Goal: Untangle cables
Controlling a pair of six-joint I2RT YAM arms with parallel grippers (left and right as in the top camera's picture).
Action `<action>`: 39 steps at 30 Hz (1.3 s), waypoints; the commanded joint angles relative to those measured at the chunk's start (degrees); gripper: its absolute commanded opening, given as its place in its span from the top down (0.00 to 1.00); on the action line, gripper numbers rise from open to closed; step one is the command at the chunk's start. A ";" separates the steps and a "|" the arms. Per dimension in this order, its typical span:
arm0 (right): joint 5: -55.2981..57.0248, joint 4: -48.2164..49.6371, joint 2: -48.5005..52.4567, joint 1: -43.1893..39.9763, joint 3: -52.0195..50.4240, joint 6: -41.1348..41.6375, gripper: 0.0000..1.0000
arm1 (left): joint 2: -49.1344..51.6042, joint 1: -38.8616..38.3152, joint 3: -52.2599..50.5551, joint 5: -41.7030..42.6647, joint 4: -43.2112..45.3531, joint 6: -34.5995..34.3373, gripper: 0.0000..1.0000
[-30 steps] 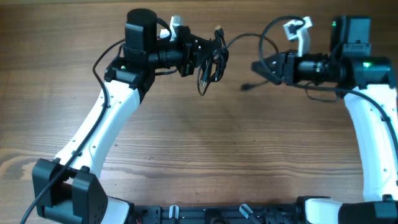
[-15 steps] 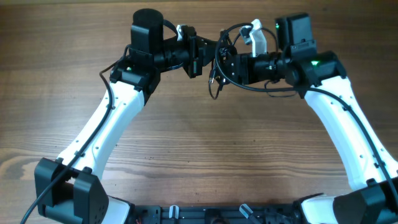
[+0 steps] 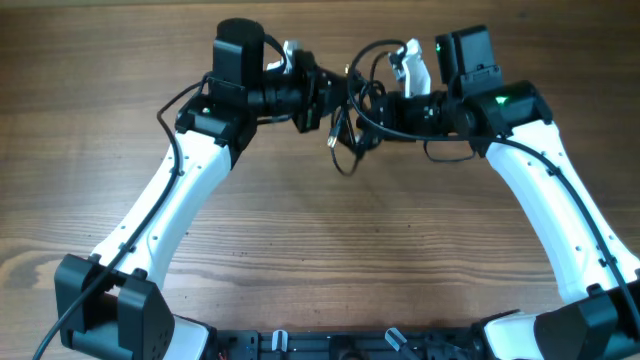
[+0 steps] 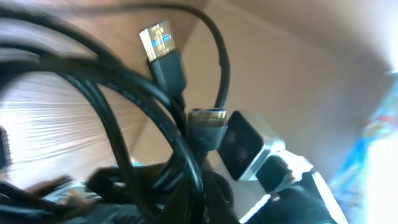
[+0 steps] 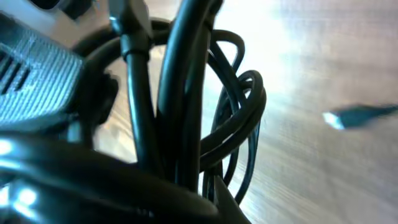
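Wood-grain boards make up the surface (image 3: pixel 100 110), and from overhead I see both white arms reaching in to meet at its far middle. My left arm (image 3: pixel 170 200) comes up from the lower left and my right arm (image 3: pixel 560 200) from the lower right. The cables (image 3: pixel 348 120) hang as a small black bundle between the two wrists, with a loop drooping toward the arm bases. The left fingers (image 3: pixel 328 88) are clamped tight on the bundle from the left. The right fingers (image 3: pixel 373 104) push into it from the right. I cannot tell from up here whether they are closed on it.

From the left wrist, the cables (image 4: pixel 155 106) fill the near field as several black cords crossing one another. One gold-tipped plug (image 4: pixel 163 53) points upward, and a second plug (image 4: pixel 208 124) sits just below it among the cords. Wood shows behind.

From the right wrist, the cables (image 5: pixel 186 93) run upright against the lens, with rounded loops bulging to the right. A blurred plug end (image 5: pixel 357 116) shows apart from them at the right, over the wood. My own fingers are lost in the blur, so I cannot read their gap.
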 commanded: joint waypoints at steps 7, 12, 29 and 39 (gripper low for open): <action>0.98 -12.57 -0.87 -3.58 0.61 -16.83 0.96 | -0.33 4.57 0.04 -45.48 -31.47 36.87 0.96; 0.90 -15.47 -0.87 -6.64 0.72 -19.45 0.96 | -0.28 4.57 -0.04 -47.10 -36.22 46.86 0.96; -1.62 -16.44 -0.85 -8.11 0.70 -19.45 0.95 | -0.28 -6.21 -0.04 -12.50 -26.80 65.05 0.96; -1.64 -17.44 -0.85 -8.11 0.70 -19.43 0.96 | -0.28 -12.07 -0.04 -20.24 -26.80 64.89 0.92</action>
